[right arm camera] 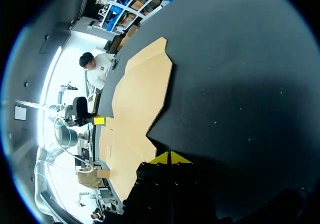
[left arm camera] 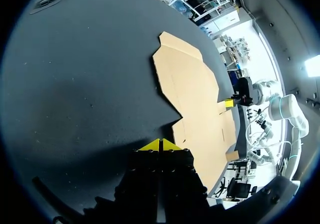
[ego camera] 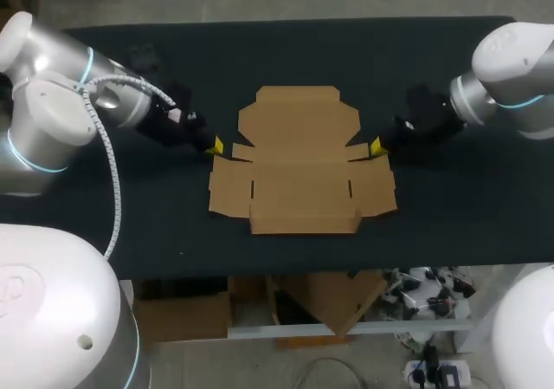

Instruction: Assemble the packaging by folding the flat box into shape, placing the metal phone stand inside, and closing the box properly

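Two things flank the flat cardboard box (ego camera: 299, 164) in my head view: the left end effector (ego camera: 214, 146) just beside its left flap and the right end effector (ego camera: 377, 147) just beside its right. The box lies unfolded in the middle of the black-covered desk (ego camera: 450, 224). In the left wrist view my yellow tips are pressed together, low over the dark cloth, with the box just ahead. In the right wrist view the tips are likewise together, with the box edge just ahead.

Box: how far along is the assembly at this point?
Nothing looks done: the cardboard box lies fully flat on the table, no flap raised. In hand: the left gripper and right gripper, tips together, sit at its opposite side flaps. Left: folding, loading the phone stand, which no view shows, and closing.
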You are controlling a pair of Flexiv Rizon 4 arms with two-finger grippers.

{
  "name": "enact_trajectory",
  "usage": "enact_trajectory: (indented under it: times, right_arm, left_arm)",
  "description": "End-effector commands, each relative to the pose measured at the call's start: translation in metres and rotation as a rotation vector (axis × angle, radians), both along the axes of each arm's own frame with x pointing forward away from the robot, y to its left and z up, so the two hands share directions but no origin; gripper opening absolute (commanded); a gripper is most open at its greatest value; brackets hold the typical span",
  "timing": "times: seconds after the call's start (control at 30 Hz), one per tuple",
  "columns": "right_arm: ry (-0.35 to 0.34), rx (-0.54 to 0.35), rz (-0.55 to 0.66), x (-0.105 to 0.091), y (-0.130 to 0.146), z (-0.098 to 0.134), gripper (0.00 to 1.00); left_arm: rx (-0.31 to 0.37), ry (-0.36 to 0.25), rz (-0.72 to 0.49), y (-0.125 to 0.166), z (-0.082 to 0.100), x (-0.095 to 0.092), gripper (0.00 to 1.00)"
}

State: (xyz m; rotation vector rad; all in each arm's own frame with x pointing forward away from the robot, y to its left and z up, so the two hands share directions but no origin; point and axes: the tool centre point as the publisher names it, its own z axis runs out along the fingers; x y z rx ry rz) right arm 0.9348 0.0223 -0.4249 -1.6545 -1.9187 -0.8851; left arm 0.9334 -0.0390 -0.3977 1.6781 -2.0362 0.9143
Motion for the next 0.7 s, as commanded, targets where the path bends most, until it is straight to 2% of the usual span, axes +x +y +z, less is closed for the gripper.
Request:
enact_trajectory:
  times: [0.03, 0.7]
  right_arm:
    - [0.004, 0.008, 0.004, 0.002, 0.000, -0.002, 0.00]
    - [0.013, 0.013, 0.008, 0.004, 0.006, -0.005, 0.00]
  left_arm:
    - [-0.003, 0.003, -0.006, -0.003, -0.005, 0.002, 0.00]
    - [-0.002, 0.020, -0.035, -0.023, -0.017, 0.003, 0.00]
